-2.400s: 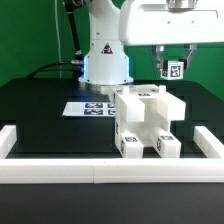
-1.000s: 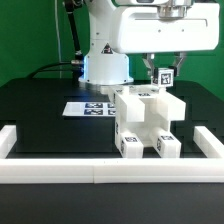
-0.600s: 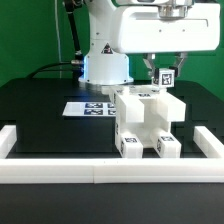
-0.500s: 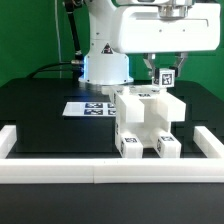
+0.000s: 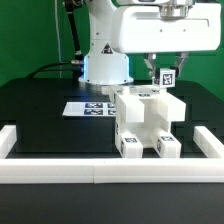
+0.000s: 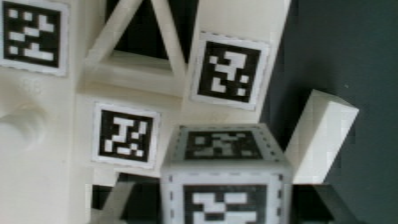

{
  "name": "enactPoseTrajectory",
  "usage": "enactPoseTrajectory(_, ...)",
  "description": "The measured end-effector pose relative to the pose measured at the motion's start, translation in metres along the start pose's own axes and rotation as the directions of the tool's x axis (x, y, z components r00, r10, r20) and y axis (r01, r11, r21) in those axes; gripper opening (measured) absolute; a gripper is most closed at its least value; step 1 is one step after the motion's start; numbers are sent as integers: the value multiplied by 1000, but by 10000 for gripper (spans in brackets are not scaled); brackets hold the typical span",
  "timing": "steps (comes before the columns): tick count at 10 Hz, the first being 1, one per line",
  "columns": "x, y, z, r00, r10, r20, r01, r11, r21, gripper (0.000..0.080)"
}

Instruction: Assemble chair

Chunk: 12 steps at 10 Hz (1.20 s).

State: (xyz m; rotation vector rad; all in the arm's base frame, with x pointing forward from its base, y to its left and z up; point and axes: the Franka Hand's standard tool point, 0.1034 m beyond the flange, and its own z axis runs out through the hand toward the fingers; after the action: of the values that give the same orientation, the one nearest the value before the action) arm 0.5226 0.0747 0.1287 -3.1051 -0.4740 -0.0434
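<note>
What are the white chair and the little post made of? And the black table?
Chair and post: probably plastic with a matte white finish. They look chunky and smooth, with no grain or shine, and the black-and-white tags look like stuck-on paper.
Table: black and matte, maybe a painted board or a mat. It is too plain to tell.

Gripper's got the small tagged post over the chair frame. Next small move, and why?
Probably ease the post straight down. The gripper is shut on it right over the top of the chair frame, and it does not look seated yet. Whether it lines up with a hole I cannot tell.
</note>
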Motion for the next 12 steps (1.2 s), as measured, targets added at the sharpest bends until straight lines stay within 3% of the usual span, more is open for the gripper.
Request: enactPoseTrajectory(12,9,-4,6,998,23,-59,-24,1000,-18,289)
